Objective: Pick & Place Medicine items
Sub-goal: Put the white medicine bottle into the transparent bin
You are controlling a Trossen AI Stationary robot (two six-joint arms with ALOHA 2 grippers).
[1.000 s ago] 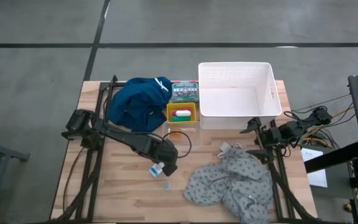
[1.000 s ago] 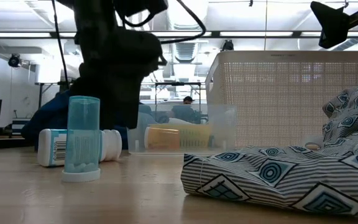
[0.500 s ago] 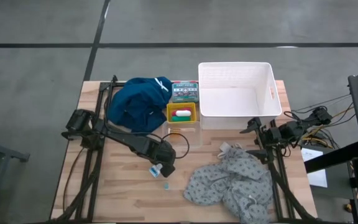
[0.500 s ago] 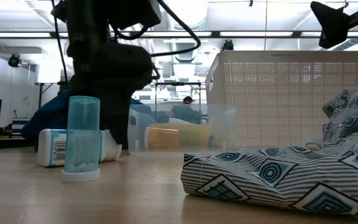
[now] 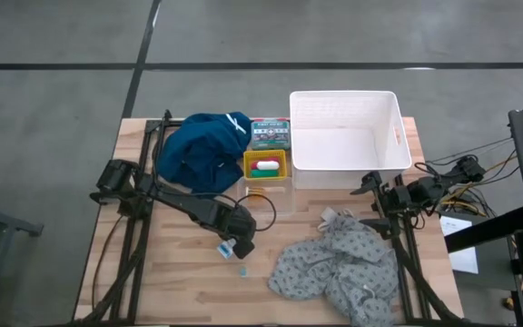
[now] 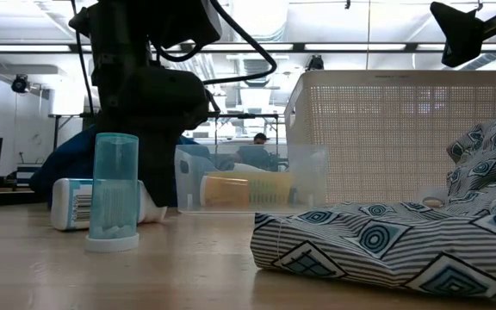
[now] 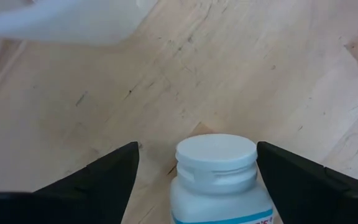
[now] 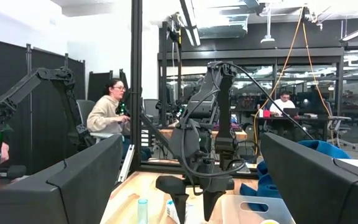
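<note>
A white-and-blue bottle (image 7: 219, 180) lies on its side on the wooden table (image 5: 180, 282), its white cap (image 7: 216, 154) pointing away from the wrist. My left gripper (image 7: 197, 146) points down over it, open. One finger stands on either side of the cap, with a gap on one side only. In the high view this gripper (image 5: 236, 243) covers only the bottle's cap end. A translucent blue tube (image 6: 114, 191) stands upright just nearer the front edge. A yellow bin (image 5: 265, 166) holds red, green and white pieces. My right gripper (image 8: 191, 186) waits open at the table's right edge.
A white basket (image 5: 343, 141) stands at the far right, with a green box (image 5: 270, 133) and a dark blue cloth (image 5: 202, 150) to its left. A grey dotted cloth (image 5: 339, 268) lies crumpled at the near right. People sit in the room beyond the table.
My left gripper has come down toward the lying bottle, so that its fingers now stand low beside the bottle's cap end. The bottle and the blue tube have stayed where they were.
</note>
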